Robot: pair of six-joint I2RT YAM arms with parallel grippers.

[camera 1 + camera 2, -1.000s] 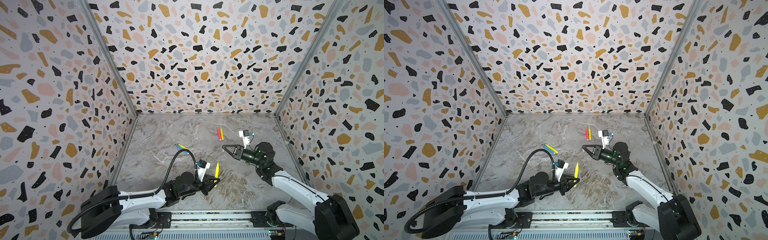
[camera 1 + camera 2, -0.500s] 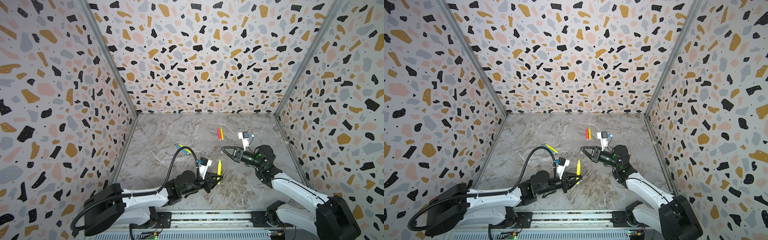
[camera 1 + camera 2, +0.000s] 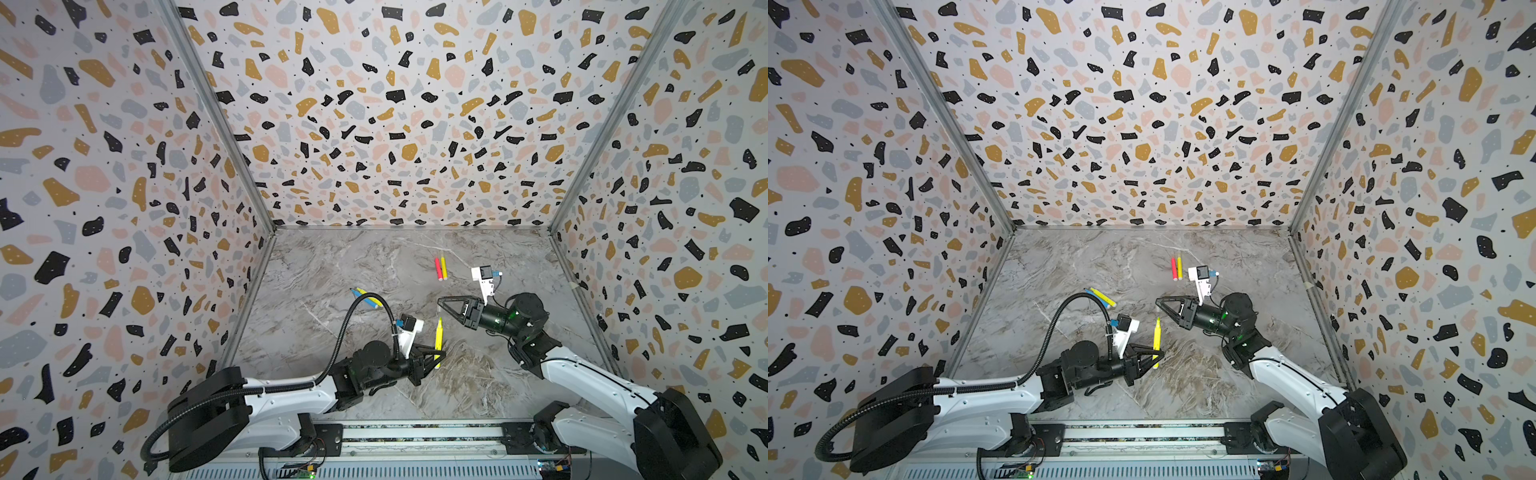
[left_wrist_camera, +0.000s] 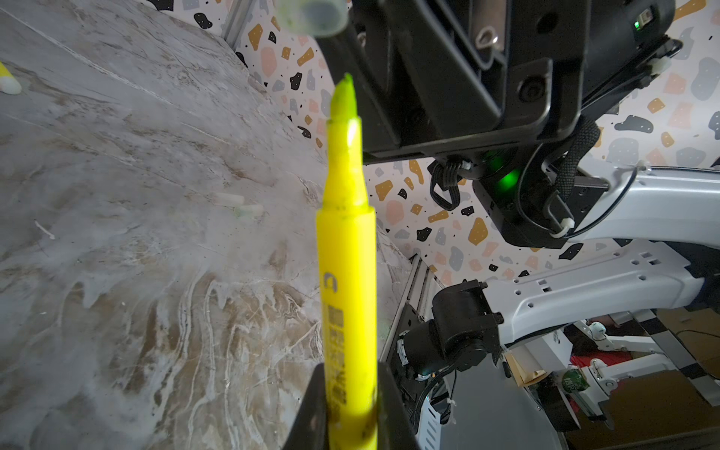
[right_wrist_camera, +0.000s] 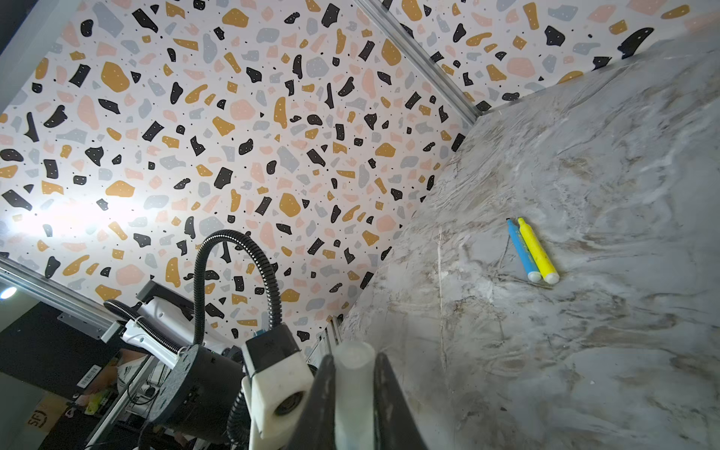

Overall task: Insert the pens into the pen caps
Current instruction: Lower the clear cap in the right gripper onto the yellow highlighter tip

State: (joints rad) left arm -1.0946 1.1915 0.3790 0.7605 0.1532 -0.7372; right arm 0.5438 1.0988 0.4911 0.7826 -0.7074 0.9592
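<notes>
Rail [image 3: 415,432] is running along the near edge, carrying both arm bases. Just beyond it, the left pincer [image 3: 437,356] is clamping the lower part of the held pen [image 3: 438,337]. This pen is yellow and is staying clear of the surface [image 3: 332,257], its pointed tip aiming toward the right pincer [image 3: 441,300].

Right pincer is closing its fingers on a clear cap [image 5: 352,389] and hovering just past that tip. In the left wrist view the cap's mouth is sitting close to the tip, apart from it and slightly out of line.

Two pale loose caps [image 4: 230,199] are lying close together on the surface beyond the held pen; whether they are touching cannot be told.

Farther back on the left, the blue pen [image 5: 522,251] and the left yellow pen [image 5: 537,251] are lying side by side and touching, tips the same way. The left arm's cable [image 3: 353,316] is partly crossing them in both top views.

Nearer the back, the red pen [image 3: 437,268] and the far yellow pen [image 3: 444,267] are lying side by side, well apart from both pincers.

Patterned walls [image 3: 395,124] are enclosing the surface on three sides.
</notes>
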